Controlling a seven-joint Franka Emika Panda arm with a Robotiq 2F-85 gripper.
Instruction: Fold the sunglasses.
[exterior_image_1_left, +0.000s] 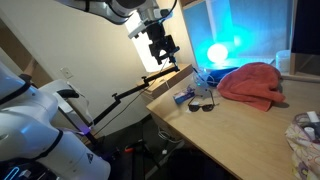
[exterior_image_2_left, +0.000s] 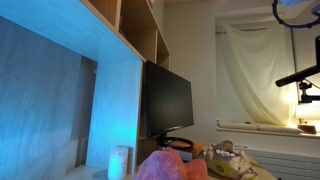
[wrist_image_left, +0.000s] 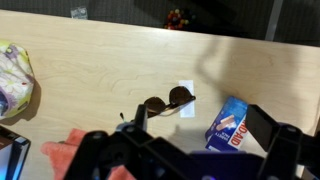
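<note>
Arm (exterior_image_1_left: 118, 9) held high, end effector (exterior_image_1_left: 163, 54) pointing down, jaws apart.

Your sunglasses (wrist_image_left: 168, 101) are a small black-framed pair with two round dark lenses. They lie on the light wooden table (wrist_image_left: 100, 60), lenses side by side, with the right lens a little farther away. In an exterior view the sunglasses (exterior_image_1_left: 203, 103) sit near the table's left edge. The thin arms are too blurred to judge.
</note>
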